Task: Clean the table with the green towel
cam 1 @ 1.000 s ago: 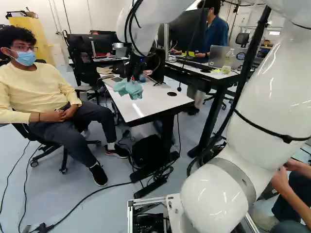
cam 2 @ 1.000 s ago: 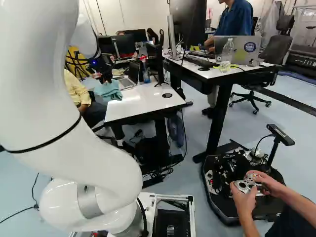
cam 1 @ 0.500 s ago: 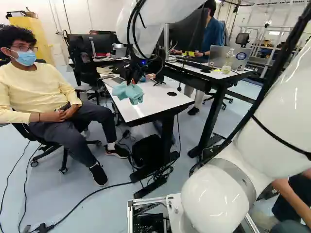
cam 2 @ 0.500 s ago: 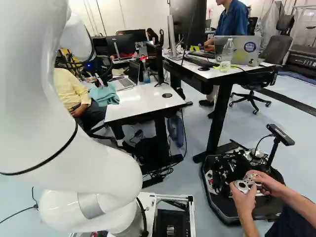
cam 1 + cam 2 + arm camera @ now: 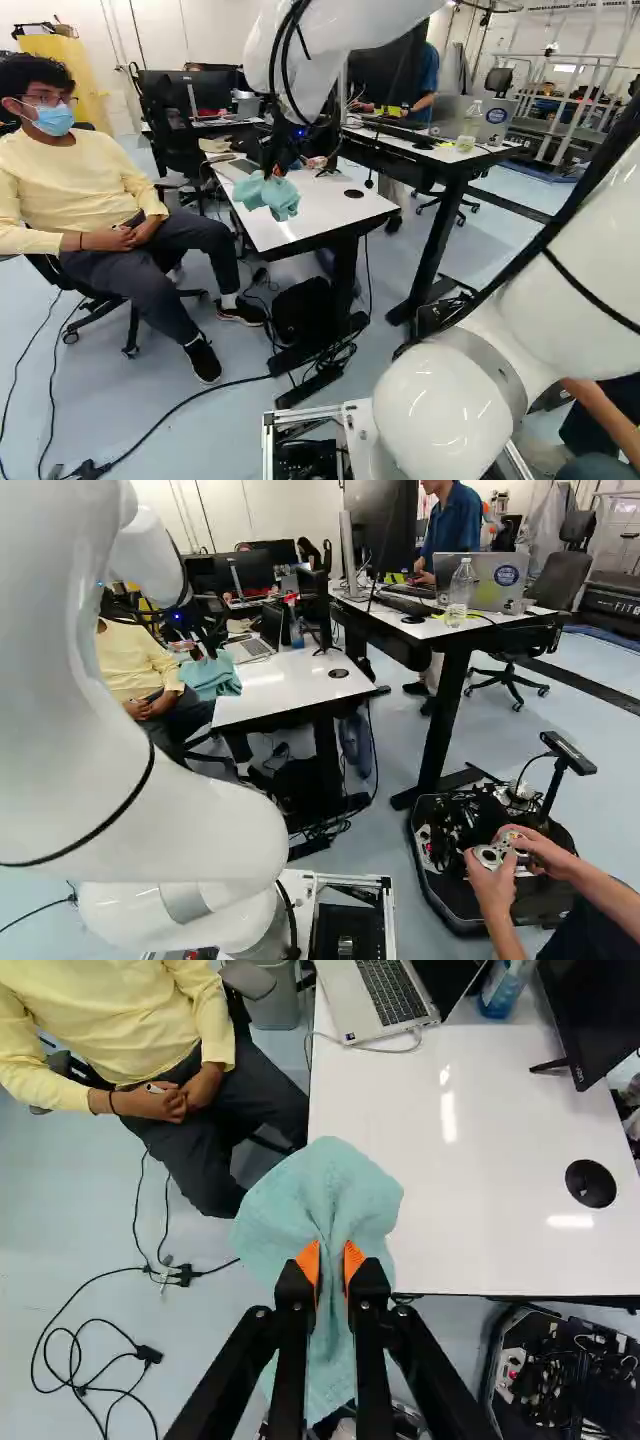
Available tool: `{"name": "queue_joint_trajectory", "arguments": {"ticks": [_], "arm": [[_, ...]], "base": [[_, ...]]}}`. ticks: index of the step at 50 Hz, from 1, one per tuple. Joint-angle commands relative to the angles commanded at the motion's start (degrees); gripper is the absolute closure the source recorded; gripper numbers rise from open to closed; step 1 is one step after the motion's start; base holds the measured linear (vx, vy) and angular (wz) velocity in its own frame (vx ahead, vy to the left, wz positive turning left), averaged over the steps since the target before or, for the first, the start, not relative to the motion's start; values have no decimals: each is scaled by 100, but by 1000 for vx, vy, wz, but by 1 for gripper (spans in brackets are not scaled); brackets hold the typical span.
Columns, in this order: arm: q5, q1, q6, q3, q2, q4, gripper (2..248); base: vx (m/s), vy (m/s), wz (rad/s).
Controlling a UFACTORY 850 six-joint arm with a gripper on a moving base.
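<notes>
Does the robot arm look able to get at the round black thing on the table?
Probably yes: nothing seems to stand on the white table between the pincer and the round black thing. But the pincer holds the green towel, so it could likely rub the thing, not grab it.

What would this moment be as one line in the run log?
gripper: shut on towel | towel: bunched, partly beyond table corner | table contact: cannot tell | laptop: on table

Smooth, glossy worktop (image 5: 450,1220) throws back light; towel (image 5: 320,1185) shows matt, rough-textured cloth. Robot arm (image 5: 440,410) gleams, smooth and glossy. Laptop (image 5: 350,1005) bears matt, metal-look casing.
</notes>
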Motion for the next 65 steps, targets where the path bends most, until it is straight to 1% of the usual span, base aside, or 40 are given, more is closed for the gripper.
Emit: {"name": "queue_joint_trajectory", "arguments": {"ticks": [6,13,40,56,65], "arm": [[0,-30,0,-16,-18,0,199],[0,-98,0,-148,-165,0,199],[0,-362,0,-865,-927,0,199],[0,-471,0,-1317,-1377,0,199],[0,-499,0,-1595,-1643,0,199]], "base": [[0,0,0],[0,0,0],[0,0,0],[0,0,0],[0,0,0]]}}
